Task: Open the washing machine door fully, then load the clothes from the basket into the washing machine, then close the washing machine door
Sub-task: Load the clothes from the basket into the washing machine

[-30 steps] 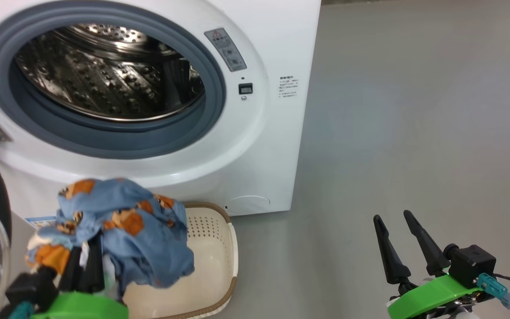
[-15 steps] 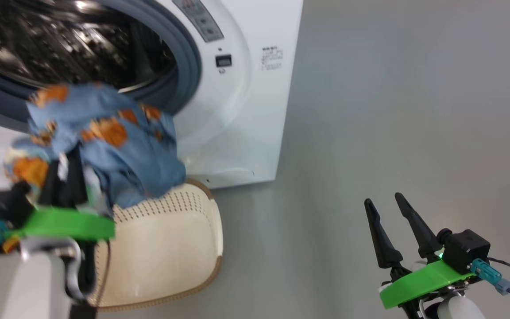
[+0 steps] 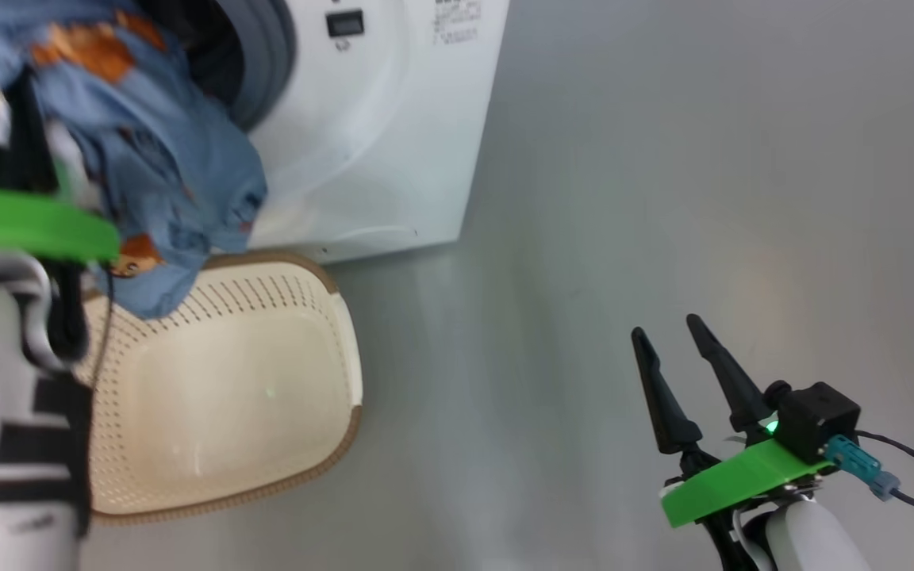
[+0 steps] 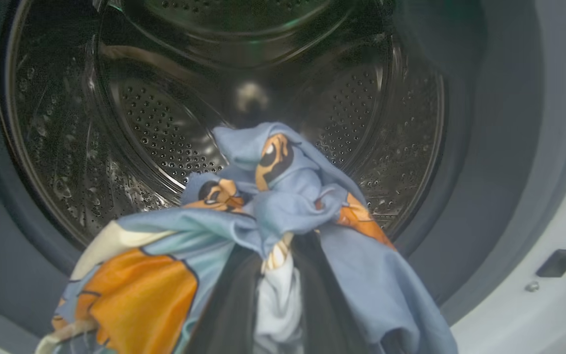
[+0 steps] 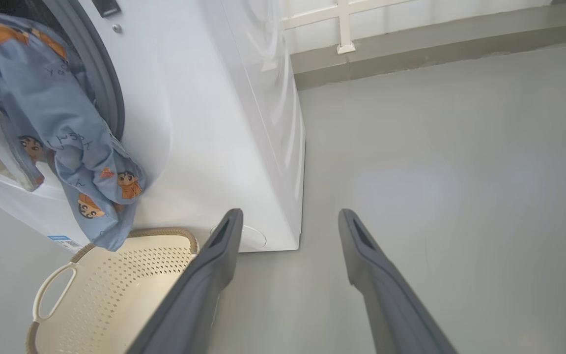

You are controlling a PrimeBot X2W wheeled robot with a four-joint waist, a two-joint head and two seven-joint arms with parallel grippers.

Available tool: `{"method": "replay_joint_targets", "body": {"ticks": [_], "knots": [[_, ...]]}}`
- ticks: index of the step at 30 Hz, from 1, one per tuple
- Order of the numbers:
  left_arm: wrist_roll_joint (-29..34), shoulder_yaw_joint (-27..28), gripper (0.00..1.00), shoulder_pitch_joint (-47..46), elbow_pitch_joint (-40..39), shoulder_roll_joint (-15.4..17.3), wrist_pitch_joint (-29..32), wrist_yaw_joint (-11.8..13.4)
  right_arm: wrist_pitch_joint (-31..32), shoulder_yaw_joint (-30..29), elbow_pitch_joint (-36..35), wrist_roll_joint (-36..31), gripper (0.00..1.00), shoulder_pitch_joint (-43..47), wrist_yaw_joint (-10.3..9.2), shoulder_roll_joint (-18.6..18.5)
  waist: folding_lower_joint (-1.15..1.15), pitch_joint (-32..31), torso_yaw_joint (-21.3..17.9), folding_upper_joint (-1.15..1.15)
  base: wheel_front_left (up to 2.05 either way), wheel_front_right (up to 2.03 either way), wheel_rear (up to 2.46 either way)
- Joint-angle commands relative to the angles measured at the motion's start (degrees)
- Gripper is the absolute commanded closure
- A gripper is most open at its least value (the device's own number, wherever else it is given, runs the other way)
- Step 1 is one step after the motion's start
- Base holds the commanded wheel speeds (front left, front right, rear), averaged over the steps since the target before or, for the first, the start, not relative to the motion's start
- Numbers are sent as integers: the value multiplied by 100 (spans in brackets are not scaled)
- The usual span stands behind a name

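While L tool pinches soft cartoon-print clothes before perforated steel drum, R tool gapes open.

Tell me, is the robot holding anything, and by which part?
The left gripper is shut on the clothes, pinching a bunched fold of white and blue fabric; the rest hangs loose. The right gripper is open, holding nothing.
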Motion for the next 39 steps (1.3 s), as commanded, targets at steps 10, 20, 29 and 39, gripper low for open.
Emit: {"method": "replay_joint_targets", "body": {"ticks": [10,20,29,39], "knots": [[-165,-348,100,-1752,1387,733,494,-14,-68,495,455,268,0,-326,9,49,-2,810,-176,0,0,0,0],[-125,-723,100,-3099,2406,821,1402,29,-68,851,981,553,0,-549,9,50,-2,1245,-317,0,0,0,0],[39,-966,100,-3755,2822,765,1501,149,-68,1018,1157,683,0,-657,9,51,-2,1732,-472,0,0,0,0],[112,-1033,100,-4198,2953,873,806,209,-68,1203,1108,863,0,-711,9,51,-2,2173,-554,0,0,0,0]]}}
